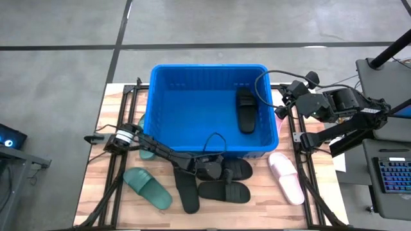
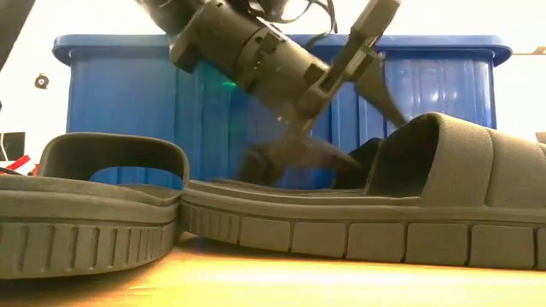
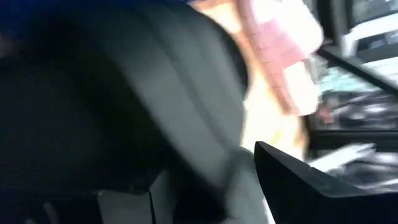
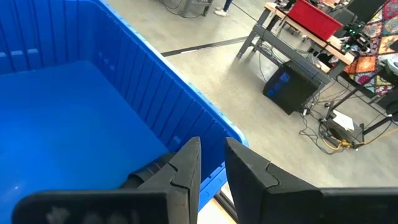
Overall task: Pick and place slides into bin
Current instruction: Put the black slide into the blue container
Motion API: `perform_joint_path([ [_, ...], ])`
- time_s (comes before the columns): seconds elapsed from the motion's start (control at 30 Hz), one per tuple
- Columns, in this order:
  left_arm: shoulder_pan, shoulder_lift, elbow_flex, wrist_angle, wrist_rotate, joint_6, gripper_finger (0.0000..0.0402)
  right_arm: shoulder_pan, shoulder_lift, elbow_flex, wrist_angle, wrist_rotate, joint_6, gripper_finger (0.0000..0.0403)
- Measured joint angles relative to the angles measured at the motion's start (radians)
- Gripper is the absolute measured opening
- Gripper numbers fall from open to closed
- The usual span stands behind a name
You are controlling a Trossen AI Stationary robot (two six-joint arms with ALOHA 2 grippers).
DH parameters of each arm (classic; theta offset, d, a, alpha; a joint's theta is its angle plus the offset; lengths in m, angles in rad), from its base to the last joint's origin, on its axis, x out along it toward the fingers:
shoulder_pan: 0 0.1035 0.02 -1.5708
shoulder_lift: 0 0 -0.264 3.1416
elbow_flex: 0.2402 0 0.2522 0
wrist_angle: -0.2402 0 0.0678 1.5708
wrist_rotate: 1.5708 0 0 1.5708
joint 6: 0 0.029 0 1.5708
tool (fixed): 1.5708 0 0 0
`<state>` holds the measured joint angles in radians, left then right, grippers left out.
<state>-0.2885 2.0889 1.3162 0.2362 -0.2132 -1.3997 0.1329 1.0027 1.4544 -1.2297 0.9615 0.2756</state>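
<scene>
The blue bin (image 1: 209, 109) stands at the table's far middle with one black slide (image 1: 246, 109) lying inside at its right. Three black slides (image 1: 225, 191) lie in front of it. A green slide (image 1: 148, 187) lies at the near left and a pink one (image 1: 286, 176) at the near right. My left gripper (image 1: 215, 168) is low at the middle of a black slide (image 1: 237, 169), open, with that slide (image 3: 155, 93) filling its blurred wrist view. My right gripper (image 4: 212, 168) hovers over the bin's right rim (image 1: 277, 102), empty, with a narrow gap between its fingers. My left gripper comes slanting down from the table's left at the black slide's middle beside the bin. One finger (image 3: 311, 186) shows next to the slide's dark upper (image 3: 205, 124). The blur and the slide hide the other finger, so I cannot tell whether it touches the slide.
A second green slide (image 1: 145, 151) peeks out at the bin's near left corner and a second pink one (image 1: 280, 113) at its right wall. In the low view two black slides (image 2: 358, 222) lie close in front of the camera. A keyboard (image 1: 393, 176) sits beyond the table's right edge.
</scene>
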Motion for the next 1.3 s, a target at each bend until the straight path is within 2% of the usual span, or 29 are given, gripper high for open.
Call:
perform_joint_path([
  [0.2,0.005,-0.004,-0.001,0.0,0.01,-0.004,0.0182,0.0,0.0,0.0,0.0,0.0,-0.022,0.0059],
  [0.3,0.005,-0.008,-0.001,0.0,0.025,0.0,0.016,0.0,0.0,0.0,0.0,0.0,-0.024,0.006],
  [0.4,0.006,-0.008,-0.001,0.004,0.063,0.008,0.0116,0.0,0.0,0.0,0.0,0.0,-0.026,0.0062],
  [0.53,0.008,-0.008,-0.001,0.043,0.115,0.086,0.0035,0.0,0.0,0.0,0.0,0.0,-0.026,0.0063],
  [0.6,0.012,-0.016,0.001,0.051,0.134,0.12,0.0011,0.0,0.0,0.0,0.0,0.0,-0.026,0.0061],
  [0.83,0.025,-0.07,0.005,0.062,0.179,0.166,0.0004,0.0,-0.001,0.0,0.0,0.001,-0.026,0.0059],
  [1.03,0.025,-0.15,0.007,0.064,0.305,0.234,0.0002,0.0,-0.002,0.0,0.002,0.005,-0.035,0.0063],
  [1.3,0.03,-0.297,0.011,0.06,0.308,0.347,0.0001,0.0,0.0,0.012,0.019,0.005,-0.048,0.0057],
])
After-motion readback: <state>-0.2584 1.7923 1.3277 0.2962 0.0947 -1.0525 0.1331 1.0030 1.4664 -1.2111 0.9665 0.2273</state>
